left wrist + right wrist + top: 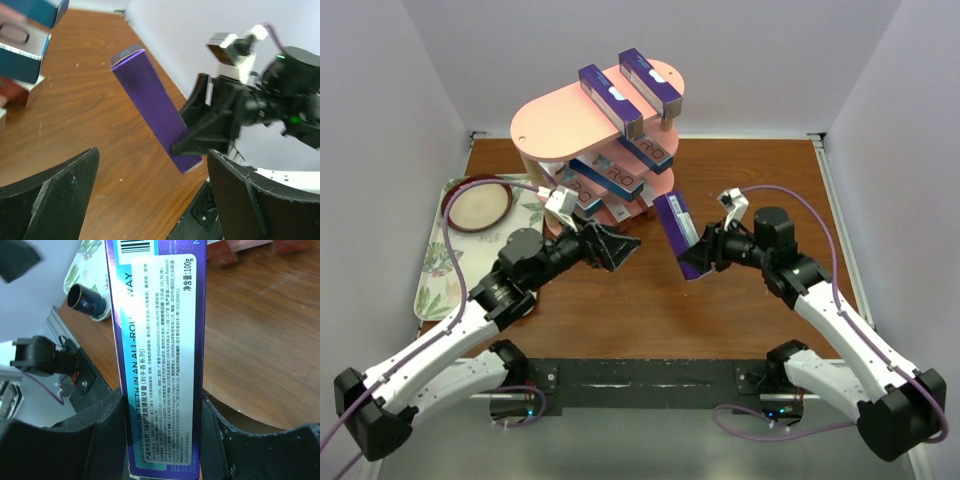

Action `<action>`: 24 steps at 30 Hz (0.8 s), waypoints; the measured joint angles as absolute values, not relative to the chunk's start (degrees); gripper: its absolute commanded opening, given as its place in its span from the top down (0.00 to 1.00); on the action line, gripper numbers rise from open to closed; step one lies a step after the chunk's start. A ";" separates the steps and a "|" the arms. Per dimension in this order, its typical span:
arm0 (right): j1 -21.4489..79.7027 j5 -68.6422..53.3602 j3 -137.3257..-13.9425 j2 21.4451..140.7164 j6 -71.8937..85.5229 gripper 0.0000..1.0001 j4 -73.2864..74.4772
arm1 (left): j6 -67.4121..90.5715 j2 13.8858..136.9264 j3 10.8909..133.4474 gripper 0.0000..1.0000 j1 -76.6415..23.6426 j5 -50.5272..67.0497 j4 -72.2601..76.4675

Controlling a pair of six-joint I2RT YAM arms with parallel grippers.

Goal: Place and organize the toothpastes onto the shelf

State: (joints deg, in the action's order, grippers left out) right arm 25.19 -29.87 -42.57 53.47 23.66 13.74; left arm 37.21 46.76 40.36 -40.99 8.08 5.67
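Note:
The pink three-tier shelf (560, 120) stands at the back of the table. Two purple toothpaste boxes (650, 80) lie on its top board, and several blue and red ones (610, 175) sit on the lower tiers. My right gripper (697, 252) is shut on a purple toothpaste box (677, 235), held above the table right of the shelf; it fills the right wrist view (160, 360) and shows in the left wrist view (152, 107). My left gripper (620, 245) is open and empty, just left of that box.
A floral tray (438, 262) with a dark-rimmed round dish (477, 205) lies at the left. White walls close in both sides and the back. Brown table top (650, 310) lies between the arms.

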 measured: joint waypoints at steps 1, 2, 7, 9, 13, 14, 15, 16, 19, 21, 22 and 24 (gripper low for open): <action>25.76 -29.43 -42.70 53.39 23.55 0.67 13.80 | 38.26 47.55 40.69 0.05 -42.39 6.04 4.97; 27.73 -28.08 -43.11 53.25 23.16 0.67 14.28 | 39.16 48.38 40.88 0.04 -43.40 4.08 4.54; 36.75 -19.62 -44.95 53.98 21.43 0.67 17.74 | 43.79 51.72 41.01 0.01 -48.31 -4.45 3.42; 40.10 -16.47 -45.58 54.63 20.93 0.67 18.85 | 45.36 52.77 41.06 0.01 -50.50 -7.86 3.29; 44.95 -11.00 -46.85 55.90 20.29 0.67 20.23 | 48.62 54.59 41.17 0.01 -53.47 -13.69 2.37; 45.93 -9.80 -47.09 56.21 20.23 0.67 20.23 | 49.28 55.02 41.17 0.01 -54.00 -15.14 2.04; 46.85 -8.78 -47.33 56.55 20.21 0.67 20.23 | 50.06 55.44 41.17 0.01 -54.46 -16.49 1.91; 47.57 -7.86 -47.55 56.88 20.18 0.67 20.23 | 50.68 55.94 41.17 0.01 -54.92 -18.06 1.87; 49.76 -5.41 -47.86 57.89 20.05 0.67 20.16 | 52.31 56.90 41.15 0.04 -55.75 -20.71 1.78; 51.07 -4.34 -47.90 58.41 20.05 0.67 20.14 | 53.21 57.14 41.06 0.07 -56.03 -21.58 2.24; 51.75 -3.77 -47.90 58.65 20.05 0.67 20.10 | 53.54 57.17 40.88 0.09 -56.05 -21.91 2.66; 52.90 -3.05 -47.92 59.09 20.05 0.67 19.97 | 54.19 57.19 40.38 0.13 -56.16 -22.44 3.64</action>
State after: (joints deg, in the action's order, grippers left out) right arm 52.90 -3.05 -47.92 59.09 20.05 19.97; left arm 54.19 57.19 40.38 -56.16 -22.44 3.64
